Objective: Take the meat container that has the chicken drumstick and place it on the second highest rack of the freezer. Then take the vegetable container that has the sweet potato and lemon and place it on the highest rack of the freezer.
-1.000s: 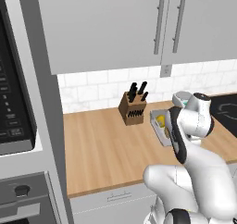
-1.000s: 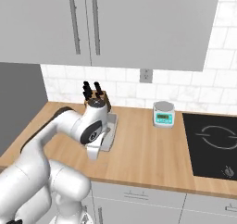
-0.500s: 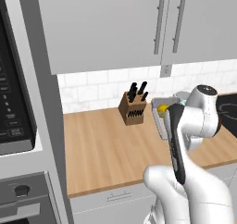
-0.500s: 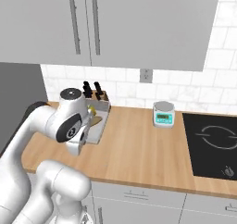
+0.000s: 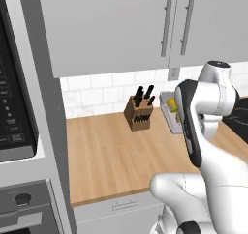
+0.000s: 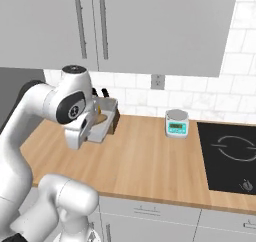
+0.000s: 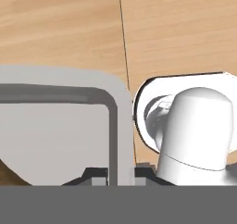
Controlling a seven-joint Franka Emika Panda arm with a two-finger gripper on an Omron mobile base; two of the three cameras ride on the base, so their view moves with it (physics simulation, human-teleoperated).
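Vegetable container (image 6: 102, 117) lifted off the counter (image 6: 150, 161), gripper (image 7: 121, 172) pinching its rim.
You're mid-carry, second step; lemon (image 5: 171, 104) inside at twelve o'clock; next, swing toward the freezer's highest rack.

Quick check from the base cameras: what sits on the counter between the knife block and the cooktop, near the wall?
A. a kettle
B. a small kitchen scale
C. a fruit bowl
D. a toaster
B: a small kitchen scale with a green display stands on the wooden counter, right of the knife block and left of the black cooktop.
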